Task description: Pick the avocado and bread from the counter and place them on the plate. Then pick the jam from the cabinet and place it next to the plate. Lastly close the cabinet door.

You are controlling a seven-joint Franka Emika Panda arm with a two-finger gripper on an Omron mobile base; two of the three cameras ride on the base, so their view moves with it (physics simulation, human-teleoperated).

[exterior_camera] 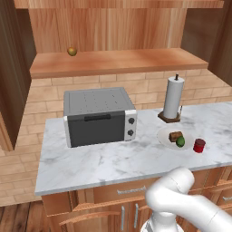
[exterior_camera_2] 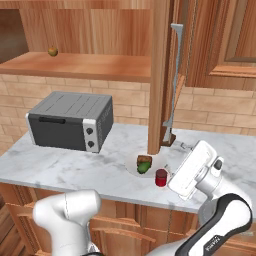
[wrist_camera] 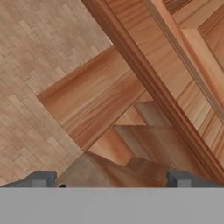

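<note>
The arm is rising from the base at the bottom of both base views and bending back up on the right, with the white hand tilting up toward the open cabinet door [exterior_camera_2: 161,75], which is standing edge-on above the surface [exterior_camera: 113,158]. In the hand view the end effector [wrist_camera: 111,178] is pointing at brown wood — the door's edge and a framed panel running diagonally, with brick wall to one side. Its two dark fingertips [wrist_camera: 41,178] are sitting wide apart at the bottom with nothing between them.

On the marble surface the white plate [exterior_camera: 164,135] is lying in front of the paper towel holder [exterior_camera: 173,99], and the bread [exterior_camera: 175,135] and the avocado [exterior_camera: 181,142] are resting on it, touching each other. The red jam [exterior_camera: 199,145] jar is standing upright just beside the plate, on its right in the left base view. A grey toaster oven [exterior_camera: 98,116] is sitting well to the left of the plate.

The cabinet [exterior_camera: 113,61] is hanging open above, with a yellowish-brown round fruit [exterior_camera: 71,51] sitting on its shelf near the left end. The left base view is showing the paper towel holder in full; the right base view is hiding most of it behind the door, but is giving the hand and forearm clearly.
</note>
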